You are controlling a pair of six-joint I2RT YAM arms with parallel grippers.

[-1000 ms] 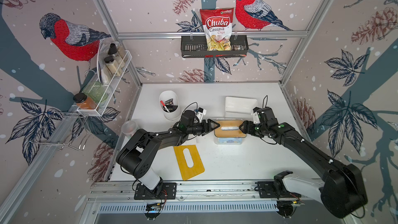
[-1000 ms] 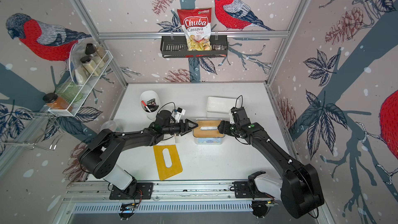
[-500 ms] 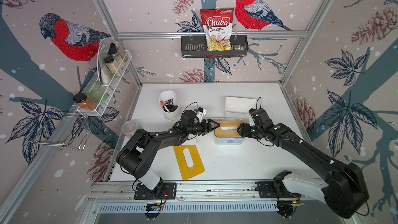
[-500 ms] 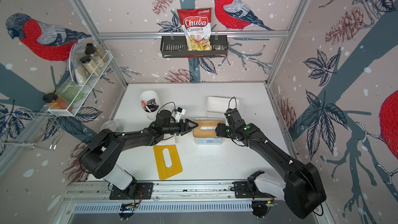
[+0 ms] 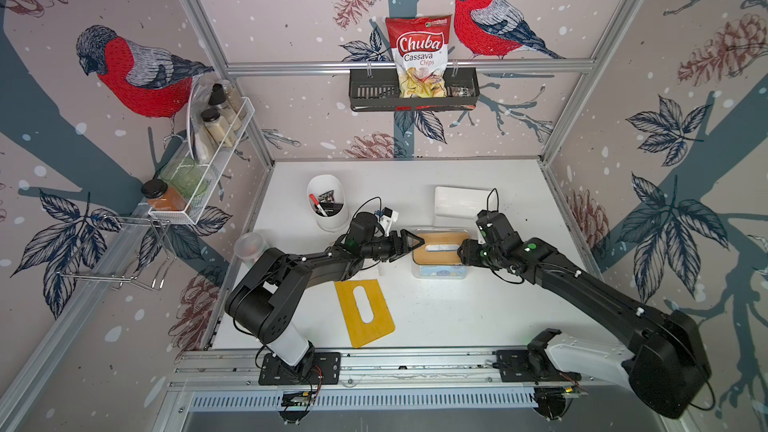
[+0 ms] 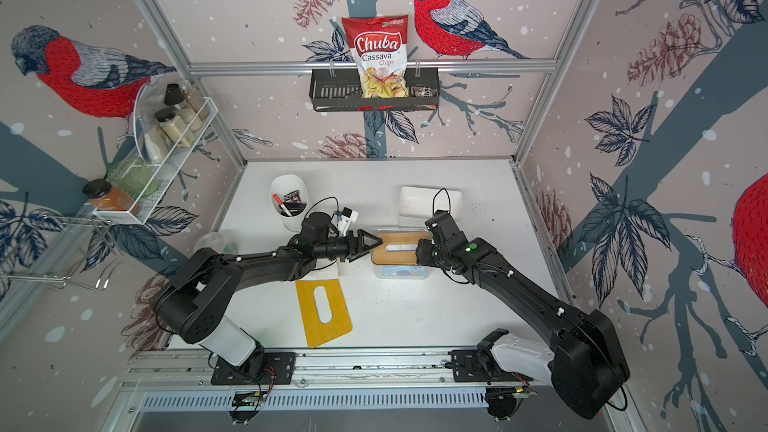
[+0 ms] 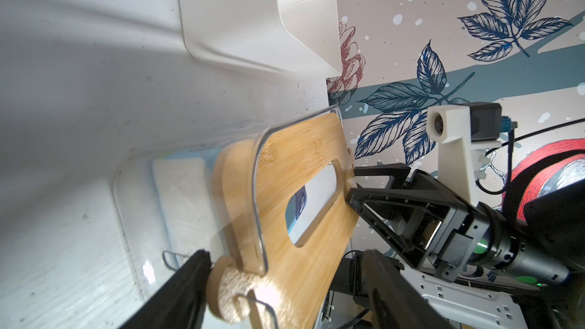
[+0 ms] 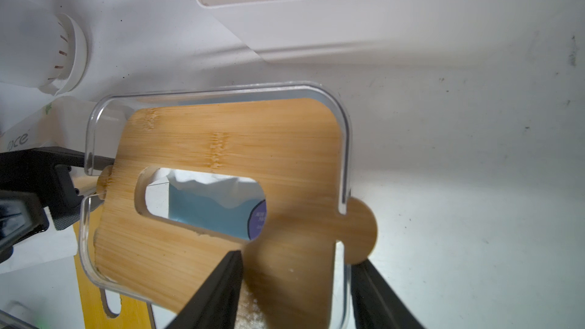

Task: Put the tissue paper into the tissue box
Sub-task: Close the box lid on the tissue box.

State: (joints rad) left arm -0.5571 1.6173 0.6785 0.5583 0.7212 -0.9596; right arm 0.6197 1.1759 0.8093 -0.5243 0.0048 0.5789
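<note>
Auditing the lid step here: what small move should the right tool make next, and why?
Probably close the right tool on the round tab of the bamboo lid: the tab sits at the tip of one of its parted jaws, and the lid lies tilted in the clear box.

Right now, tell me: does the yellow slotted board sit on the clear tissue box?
No, the yellow slotted board lies flat on the table, apart from the clear tissue box, which carries a bamboo lid.
</note>
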